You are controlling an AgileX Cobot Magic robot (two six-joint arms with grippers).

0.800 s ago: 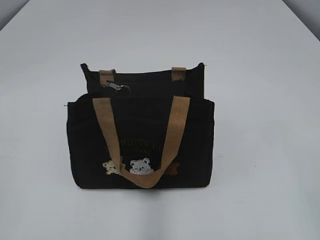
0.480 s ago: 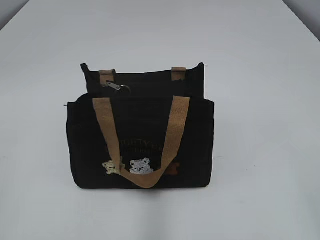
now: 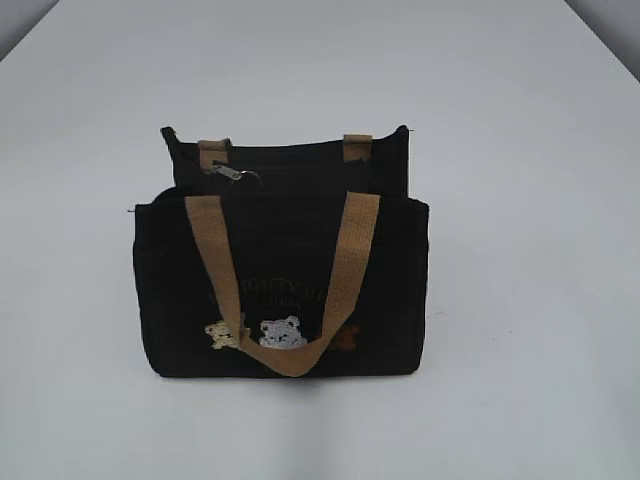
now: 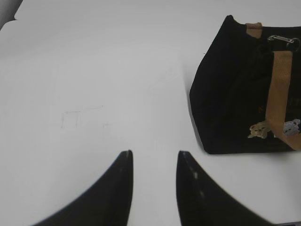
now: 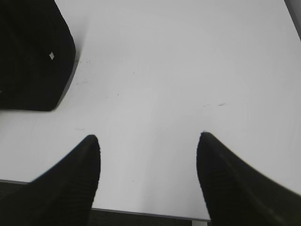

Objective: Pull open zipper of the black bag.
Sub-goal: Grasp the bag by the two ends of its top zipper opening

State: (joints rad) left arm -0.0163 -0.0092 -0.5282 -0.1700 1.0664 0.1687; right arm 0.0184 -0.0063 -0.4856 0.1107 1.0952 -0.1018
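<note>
Standing black bag (image 3: 280,285) on white table (image 3: 520,300), left gripper (image 4: 155,157) narrowly parted, right gripper (image 5: 148,141) wide, both empty

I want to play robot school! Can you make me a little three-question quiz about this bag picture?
1. True or false: the silver pull tab sits near the right end of the black bag.
2. What colour are the handles? A tan, B red, C blue.
3. Fill in: the left gripper and right gripper hold ____; their jaws are open over the table.

Key: 1 false, near its left end. 2 A. 3 nothing.
</note>
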